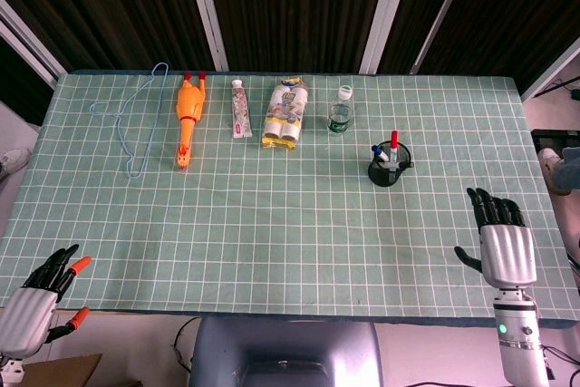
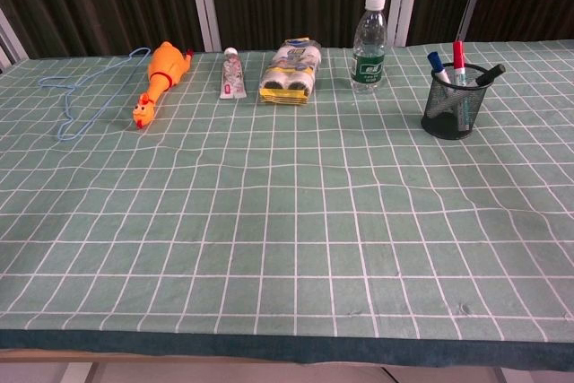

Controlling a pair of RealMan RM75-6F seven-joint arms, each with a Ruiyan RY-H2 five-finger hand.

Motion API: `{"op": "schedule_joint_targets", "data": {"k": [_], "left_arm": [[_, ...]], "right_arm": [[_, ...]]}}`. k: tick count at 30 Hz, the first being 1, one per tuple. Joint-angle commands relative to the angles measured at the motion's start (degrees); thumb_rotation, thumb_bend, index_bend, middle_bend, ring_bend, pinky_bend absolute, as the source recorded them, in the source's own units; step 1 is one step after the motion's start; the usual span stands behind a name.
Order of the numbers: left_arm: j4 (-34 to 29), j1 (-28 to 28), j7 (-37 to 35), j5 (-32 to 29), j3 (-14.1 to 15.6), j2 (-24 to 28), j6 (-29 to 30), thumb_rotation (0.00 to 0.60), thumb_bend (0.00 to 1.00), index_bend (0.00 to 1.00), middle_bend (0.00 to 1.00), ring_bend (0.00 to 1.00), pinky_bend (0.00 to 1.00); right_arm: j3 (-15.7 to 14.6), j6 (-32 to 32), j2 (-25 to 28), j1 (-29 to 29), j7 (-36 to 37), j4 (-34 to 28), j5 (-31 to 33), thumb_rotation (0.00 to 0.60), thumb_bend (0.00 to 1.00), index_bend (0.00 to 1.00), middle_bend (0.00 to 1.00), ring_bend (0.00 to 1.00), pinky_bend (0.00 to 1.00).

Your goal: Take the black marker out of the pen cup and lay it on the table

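A black mesh pen cup (image 1: 390, 169) (image 2: 456, 107) stands right of the table's middle. It holds a blue-capped marker (image 2: 436, 64), a red-capped marker (image 1: 394, 141) (image 2: 459, 56) and the black marker (image 2: 491, 74), which leans over the cup's right rim. My right hand (image 1: 501, 240) hovers over the table's near right edge, well short of the cup, fingers apart and empty. At the near left corner sits my left hand (image 1: 41, 301), open, holding nothing. Neither hand appears in the chest view.
Along the far side lie a blue clothes hanger (image 1: 134, 115), an orange rubber chicken (image 1: 188, 120), a tube (image 1: 239, 109), a yellow-white packet (image 1: 286, 112) and an upright water bottle (image 1: 340, 110). The green gridded mat (image 1: 272, 224) covers the table.
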Motion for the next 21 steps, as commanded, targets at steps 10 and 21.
{"op": "schedule_joint_targets", "data": {"k": [10,21], "left_arm": [[0.17,-0.35,-0.29,0.01,0.11,0.01,-0.51,0.6,0.25,0.18,0.02,0.0,0.23],[0.07,-0.56,-0.07,-0.1,0.27,0.11,-0.94,0.6,0.25,0.18,0.02,0.0,0.23]], "right_arm": [[6.82,-2.81,-1.44,3.81,4.06,5.09,2.32,0.6,0.26,0.26,0.27,0.32,0.42],[13.95,-14.54,-7.39,16.16,-0.64,21.55,9.71,0.6,0.32,0.5,0.75,0.87,0.96]]}}
